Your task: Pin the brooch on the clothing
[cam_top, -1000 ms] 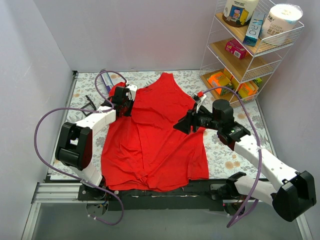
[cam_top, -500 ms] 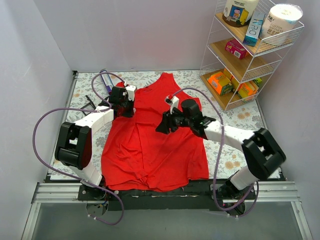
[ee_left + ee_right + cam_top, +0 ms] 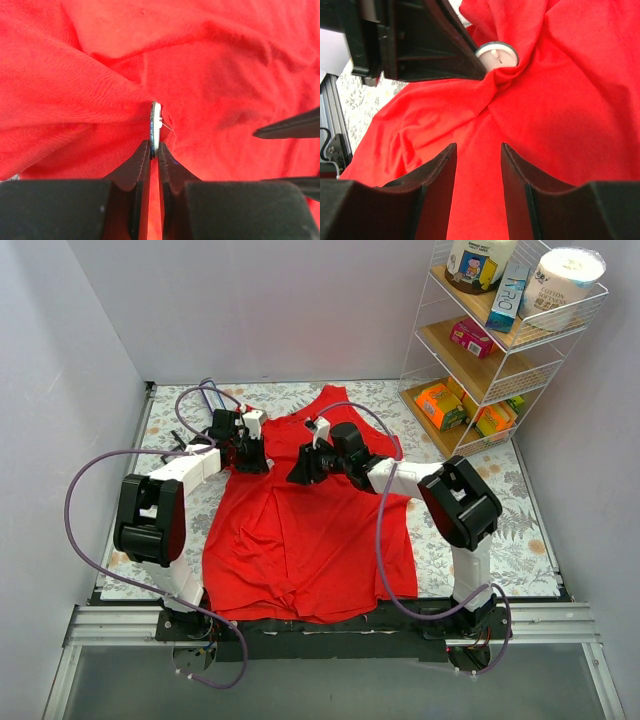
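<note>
The clothing [image 3: 310, 530] is a bright red tank top lying flat on the table, neck toward the far wall. My left gripper [image 3: 250, 455] is at its upper left shoulder, shut on the brooch [image 3: 156, 127]. The brooch shows edge-on between my left fingertips [image 3: 142, 155], pressed into a fold of red cloth [image 3: 225, 60]. My right gripper [image 3: 300, 468] is open and empty just right of the left one, low over the cloth [image 3: 580, 100]. The right wrist view shows the brooch's pale round back [image 3: 496, 56] with its pin, next to the left gripper's finger [image 3: 440, 45].
A white wire shelf [image 3: 500, 340] with boxes, a bottle and a paper roll stands at the back right. A flowered cloth [image 3: 470, 540] covers the table. A purple and blue item [image 3: 215, 400] lies at the back left. Purple cables loop beside both arms.
My right arm has swung left across the tank top until its open gripper is close to the left gripper. The left gripper has hardly moved, still holding the brooch.
</note>
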Available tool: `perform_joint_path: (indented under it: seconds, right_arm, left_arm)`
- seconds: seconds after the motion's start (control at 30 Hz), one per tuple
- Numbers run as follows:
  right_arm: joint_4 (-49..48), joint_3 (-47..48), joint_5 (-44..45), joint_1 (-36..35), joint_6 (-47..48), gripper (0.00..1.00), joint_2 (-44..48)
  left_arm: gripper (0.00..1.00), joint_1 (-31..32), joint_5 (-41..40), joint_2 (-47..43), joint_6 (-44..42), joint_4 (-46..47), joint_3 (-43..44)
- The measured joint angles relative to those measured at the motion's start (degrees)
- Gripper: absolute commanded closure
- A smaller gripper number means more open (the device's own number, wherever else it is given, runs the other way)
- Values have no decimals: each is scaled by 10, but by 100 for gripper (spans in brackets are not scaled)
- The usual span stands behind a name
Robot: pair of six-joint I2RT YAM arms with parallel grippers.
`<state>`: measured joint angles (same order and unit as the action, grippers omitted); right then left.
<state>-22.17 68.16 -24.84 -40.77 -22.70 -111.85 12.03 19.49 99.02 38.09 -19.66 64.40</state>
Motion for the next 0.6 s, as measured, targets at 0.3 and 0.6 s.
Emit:
perform_joint_path:
  seconds: [0.3,0.6]
  right_arm:
    - [-27,49,-19,-1,-18,47,-75]
    - [-32,115,-30,-14,-26,53,-135]
  left_arm:
    - [100,-19,41,10,8,-11,12]
    - [100,-21,44,10,14,-23,18]
